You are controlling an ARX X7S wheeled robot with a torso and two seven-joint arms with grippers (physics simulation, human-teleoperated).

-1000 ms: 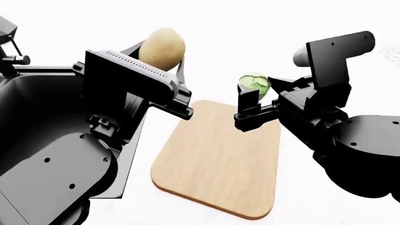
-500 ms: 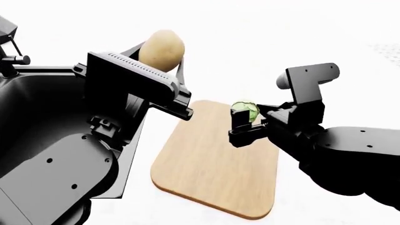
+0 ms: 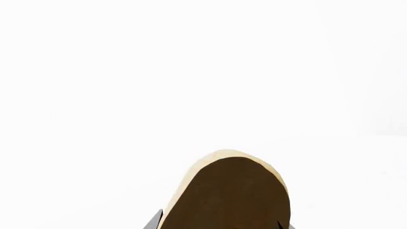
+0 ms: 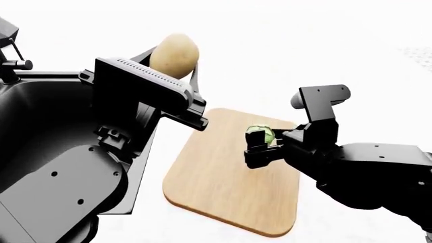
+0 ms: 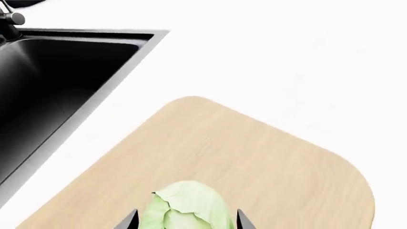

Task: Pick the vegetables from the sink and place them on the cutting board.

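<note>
Left tool (image 4: 177, 76): clenched on the potato (image 4: 174, 54). In the head view the potato is held raised at 11 o'clock from the cutting board (image 4: 223, 187), above the white desk (image 4: 304, 45) and just past the far right corner of the sink (image 4: 47, 116). In the left wrist view the potato (image 3: 232, 191) fills the space between the two fingers, of which only the tips show at the frame edge.

Right tool (image 4: 260, 144): clenched on the cabbage (image 4: 262, 133). The cabbage sits between the fingers over the far right part of the cutting board, at 1 o'clock from the board's centre. The right wrist view shows the cabbage (image 5: 186, 210) over the board (image 5: 254, 157); whether it touches the surface cannot be told.

The sink (image 5: 57, 81) lies at 9 o'clock from the board, its basin dark.
</note>
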